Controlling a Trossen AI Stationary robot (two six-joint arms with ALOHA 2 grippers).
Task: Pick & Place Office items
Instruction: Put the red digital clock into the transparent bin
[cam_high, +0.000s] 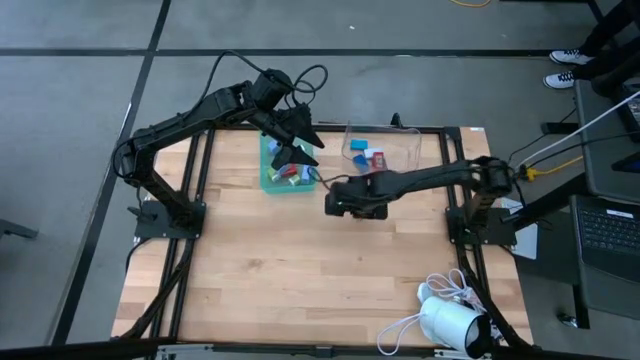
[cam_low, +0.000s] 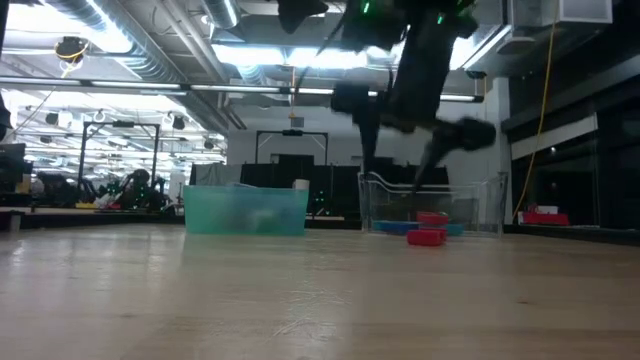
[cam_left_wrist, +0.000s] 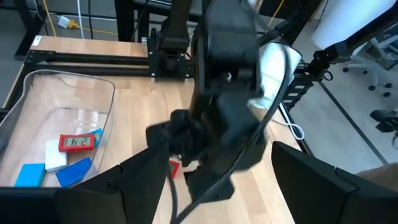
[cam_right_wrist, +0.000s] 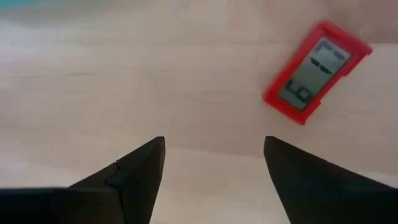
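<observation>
A red office item with a grey display (cam_right_wrist: 317, 71) lies flat on the wooden table, just past my right gripper (cam_right_wrist: 214, 142). That gripper is open and points down over the table (cam_high: 340, 200), touching nothing. The low view shows the same red item (cam_low: 427, 236) in front of the clear bin (cam_low: 430, 205). The left wrist view shows it under my right arm (cam_left_wrist: 174, 167). My left gripper (cam_high: 298, 150) hangs open above the teal tray (cam_high: 266, 183), which holds several small coloured items (cam_high: 290, 175). In the clear bin (cam_left_wrist: 37, 93) lie a red display piece (cam_left_wrist: 78, 142), blue pieces (cam_left_wrist: 71, 171) and a white piece.
The teal tray and the clear bin (cam_high: 415, 150) stand side by side at the table's far edge. Bare wood fills the near half (cam_high: 300, 280). A white camera and its cables (cam_high: 445, 320) sit at the near right corner. Black frame rails run along the table's edges.
</observation>
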